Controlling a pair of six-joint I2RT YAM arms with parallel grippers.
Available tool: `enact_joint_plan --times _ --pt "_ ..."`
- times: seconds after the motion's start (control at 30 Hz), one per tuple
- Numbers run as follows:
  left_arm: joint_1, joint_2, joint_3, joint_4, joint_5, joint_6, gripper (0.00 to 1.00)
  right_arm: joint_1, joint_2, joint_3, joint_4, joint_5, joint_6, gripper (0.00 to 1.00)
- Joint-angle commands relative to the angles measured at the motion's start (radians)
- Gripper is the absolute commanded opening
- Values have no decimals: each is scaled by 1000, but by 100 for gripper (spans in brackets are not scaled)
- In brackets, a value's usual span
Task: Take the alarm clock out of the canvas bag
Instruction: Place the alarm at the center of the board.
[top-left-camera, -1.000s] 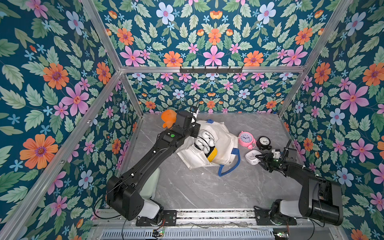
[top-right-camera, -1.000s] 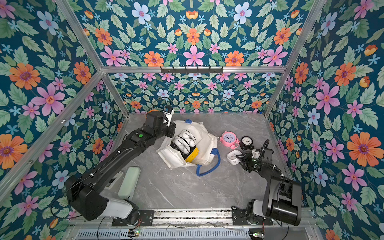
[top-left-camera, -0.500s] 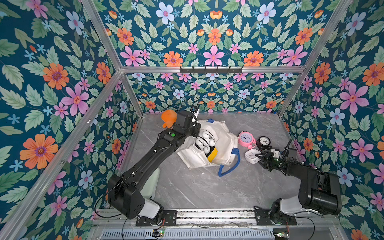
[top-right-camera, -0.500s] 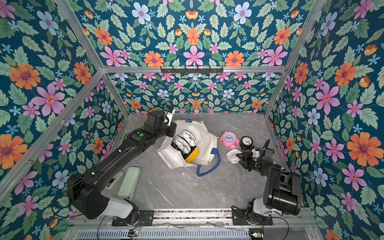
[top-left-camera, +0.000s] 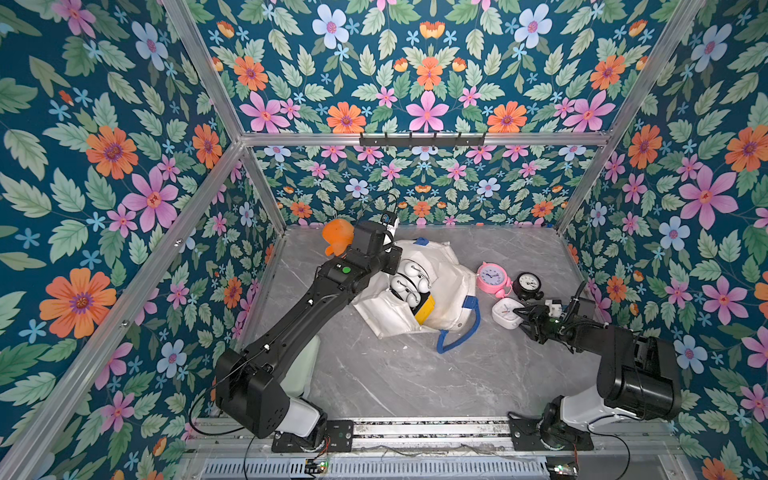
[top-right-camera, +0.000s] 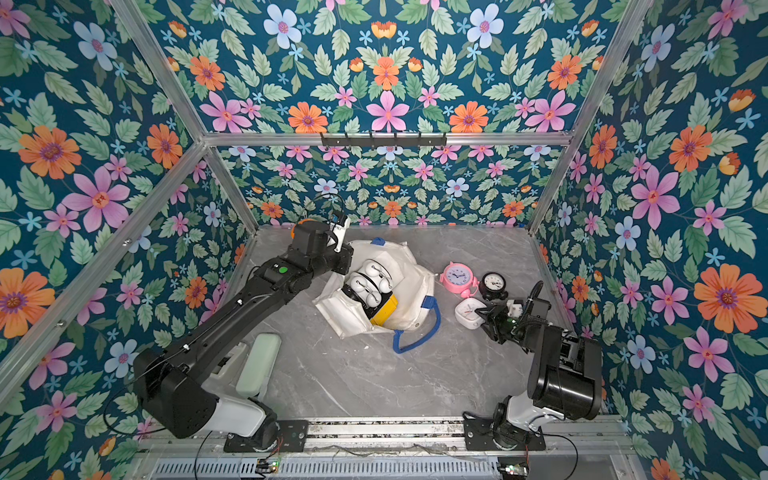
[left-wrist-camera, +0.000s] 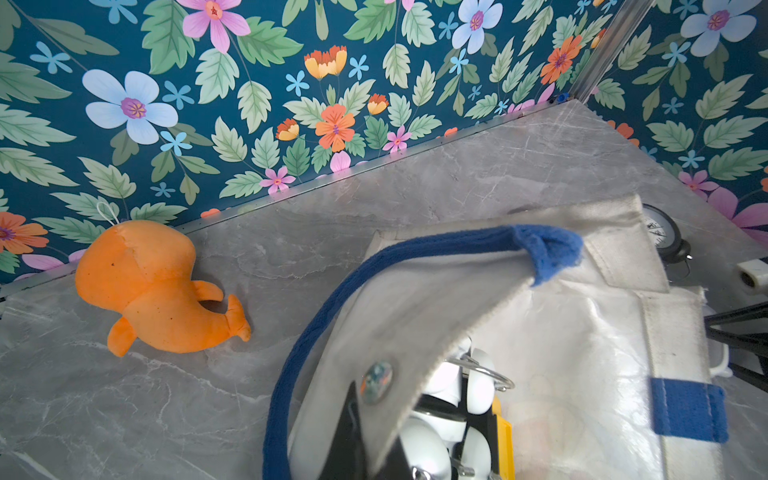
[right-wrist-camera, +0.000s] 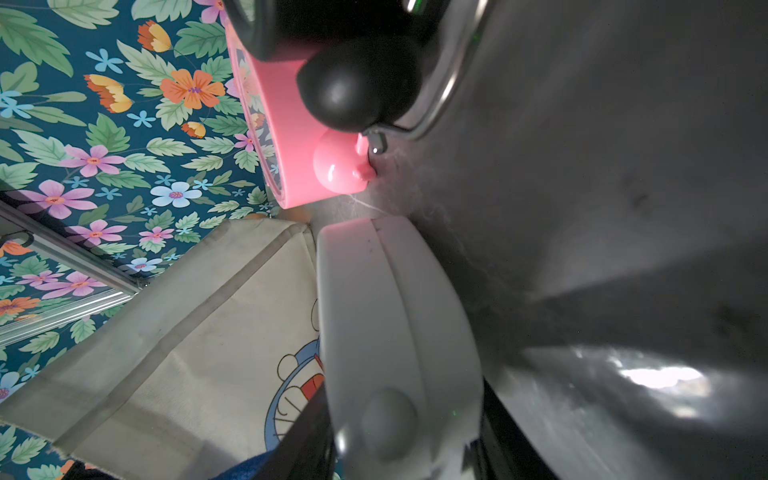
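Left arm (top-left-camera: 291, 328): matte black, boxy links, round green light (top-left-camera: 345, 269) near its 1 o'clock end. White shoulder shell (top-left-camera: 301, 417), black base plate (top-left-camera: 338, 432). Thin black cable (top-left-camera: 193, 409) loops at the base's 9 o'clock. Right arm (top-left-camera: 631, 374): same black, same white shoulder.

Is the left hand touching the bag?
Touching. The left wrist view shows the left hand pinching the bag's white flap between its fingers.
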Motion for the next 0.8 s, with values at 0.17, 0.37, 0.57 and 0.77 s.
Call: enact_joint_plan --times 0.17,0.37,0.57,0.77 --pt "1 -7 2 92 15 -7 0 -30 -28 2 -59 23 -40 54" --pt "1 -7 2 93 20 -10 0 -49 -78 18 -133 54 -71 56" --pt "1 -15 -1 93 28 -10 0 -47 -248 67 -269 139 -120 62" --pt "1 -14 0 105 46 -7 0 -9 -450 155 -334 188 -136 64"
